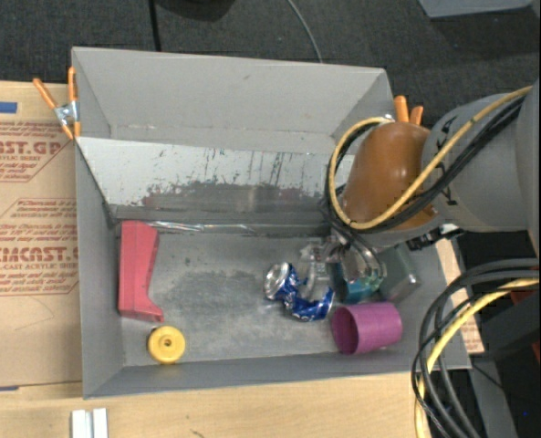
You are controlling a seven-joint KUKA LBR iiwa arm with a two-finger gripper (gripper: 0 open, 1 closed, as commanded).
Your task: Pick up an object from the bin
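My gripper (329, 265) hangs low at the right of the bin, under the orange cover, its metal fingers just above and right of a crushed blue and silver can (297, 293). A teal and clear object (361, 286) lies directly right of the fingers. A purple cup (368, 327) lies on its side just below, near the front right corner. Nothing shows between the fingers.
A pink L-shaped block (137, 271) lies along the left wall. A small yellow round piece (166, 344) sits near the front left corner. The arm and its cables cover the bin's right side.
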